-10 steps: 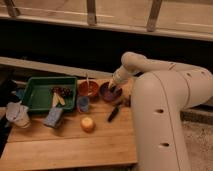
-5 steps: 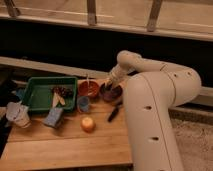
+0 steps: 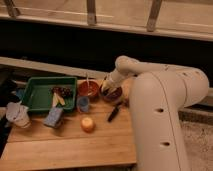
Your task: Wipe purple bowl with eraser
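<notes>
In the camera view, the white arm is reaching down over the wooden table (image 3: 65, 145), and the gripper (image 3: 106, 89) is sitting right at the left rim of the purple bowl (image 3: 114, 94), low over it or touching it. Whether it is clasping the eraser or anything else, I cannot tell, and no eraser is showing in the gripper. The purple bowl is sitting toward the back of the table, just beside the orange-red bowl (image 3: 89, 91) with its stick-like utensil (image 3: 86, 80). The blue cup (image 3: 83, 104) is standing in front and the green tray (image 3: 50, 79) is off to the left. The danger I am seeing: a light, unheld bowl could skid under a sideways wipe, bump the orange-red bowl and tip that utensil. No brands or writing are showing anywhere.
</notes>
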